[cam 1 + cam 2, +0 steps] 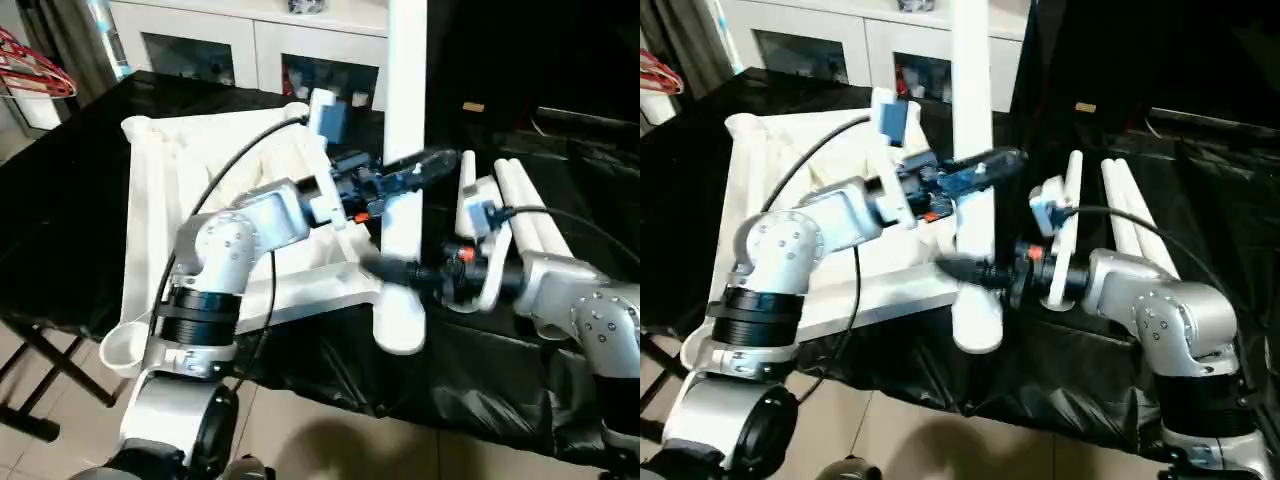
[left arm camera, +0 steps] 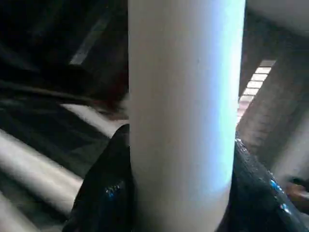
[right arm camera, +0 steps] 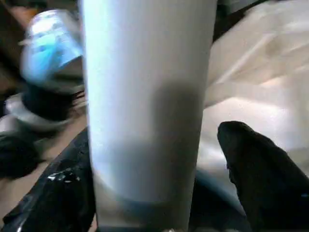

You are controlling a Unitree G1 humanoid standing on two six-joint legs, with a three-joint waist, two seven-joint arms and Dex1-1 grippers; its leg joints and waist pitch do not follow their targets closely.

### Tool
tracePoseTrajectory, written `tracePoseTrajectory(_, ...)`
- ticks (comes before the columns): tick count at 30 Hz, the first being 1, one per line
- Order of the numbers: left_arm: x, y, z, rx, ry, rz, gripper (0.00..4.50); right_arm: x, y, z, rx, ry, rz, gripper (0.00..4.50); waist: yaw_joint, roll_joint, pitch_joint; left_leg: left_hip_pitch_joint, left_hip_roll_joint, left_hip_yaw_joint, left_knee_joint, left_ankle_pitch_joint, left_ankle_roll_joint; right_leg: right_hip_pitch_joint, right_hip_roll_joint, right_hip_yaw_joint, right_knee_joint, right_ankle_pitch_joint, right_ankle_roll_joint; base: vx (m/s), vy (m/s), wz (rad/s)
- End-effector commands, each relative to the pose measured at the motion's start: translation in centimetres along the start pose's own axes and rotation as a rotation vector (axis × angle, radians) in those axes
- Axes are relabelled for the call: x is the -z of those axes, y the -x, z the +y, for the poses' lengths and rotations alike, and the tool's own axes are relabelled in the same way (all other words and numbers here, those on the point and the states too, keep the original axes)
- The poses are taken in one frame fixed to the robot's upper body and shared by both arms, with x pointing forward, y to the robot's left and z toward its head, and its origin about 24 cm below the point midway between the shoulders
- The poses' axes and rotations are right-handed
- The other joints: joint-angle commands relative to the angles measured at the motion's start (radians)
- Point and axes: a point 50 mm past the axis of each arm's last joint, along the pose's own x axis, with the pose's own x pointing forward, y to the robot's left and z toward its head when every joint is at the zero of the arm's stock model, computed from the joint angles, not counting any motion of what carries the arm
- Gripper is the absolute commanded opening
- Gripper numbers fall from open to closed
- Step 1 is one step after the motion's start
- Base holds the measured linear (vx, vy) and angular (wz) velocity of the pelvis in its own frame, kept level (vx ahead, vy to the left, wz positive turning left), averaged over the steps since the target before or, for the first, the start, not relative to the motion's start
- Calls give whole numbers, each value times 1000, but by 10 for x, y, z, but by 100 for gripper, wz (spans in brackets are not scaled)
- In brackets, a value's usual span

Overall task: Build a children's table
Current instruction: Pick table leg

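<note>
1. Children's table top (image 1: 160,200) lies upside down on a black-draped surface (image 1: 480,370), its ribbed underside facing up and a round corner socket (image 1: 122,350) hanging past the near edge of the drape.
2. One white leg (image 1: 404,150) is held upright beside the near corner of the top closest to the right arm; its upper end is cut off by the picture's top edge, and its lower end hangs above the drape.
3. Much of the top's middle is hidden behind the silver left forearm (image 1: 235,240) and its cable.
4. Three spare legs (image 1: 535,215) lie side by side on the drape beyond the right arm; the right wrist covers their near ends.
5. Open black cloth lies to the right of the spare legs and in front of the upright leg; behind the top stands a white glass-doored cabinet (image 1: 250,45), and a red hanger (image 1: 35,70) shows at the far left.
6. Left gripper (image 1: 425,165) is clamped on the upright leg about midway up, a black finger (image 2: 106,193) pressed on each side in the left wrist view.
7. Right gripper (image 1: 400,270) is blurred low at the leg; in the right wrist view one finger (image 3: 63,193) lies against the leg while the other (image 3: 260,174) stands clear of it, so the jaws are apart.
</note>
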Motion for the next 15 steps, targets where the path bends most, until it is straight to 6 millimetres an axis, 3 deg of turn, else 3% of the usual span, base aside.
tracePoseTrajectory(1, -9, -3, -15, 136, -18, -19, 184, 4, 5, -1, 11, -22, 28, 341, 4, -5, -76, 14, 80, -34, -56, -38, 76, 60, -140, 73, -82, -174, -95, 0, 0, 0)
tracePoseTrajectory(10, -10, 1, -21, 273, 7, 16, 184, 10, 7, 7, -92, -35, 94, 256, 9, -5, -78, 14, 80, -34, -55, -27, 71, 62, -140, 75, -78, -158, -91, 0, 0, 0)
tracePoseTrajectory(11, -10, 1, -21, 279, 8, 19, 184, 11, 7, 7, -98, -37, 95, 255, 11, -1, -79, 15, 81, -34, -54, -26, 73, 60, -139, 75, -78, -152, -92, 0, 0, 0)
tracePoseTrajectory(13, -10, 2, -21, 283, 10, 20, 184, 11, 6, 8, -101, -39, 93, 252, 11, -2, -78, 15, 82, -34, -55, -38, 68, 60, -141, 74, -80, -167, -94, 0, 0, 0)
tracePoseTrajectory(15, -9, 2, -22, 302, 18, 25, 184, 12, 5, 9, -106, -43, 87, 215, 11, -1, -79, 16, 83, -35, -55, -37, 64, 60, -140, 74, -79, -167, -96, 0, 0, 0)
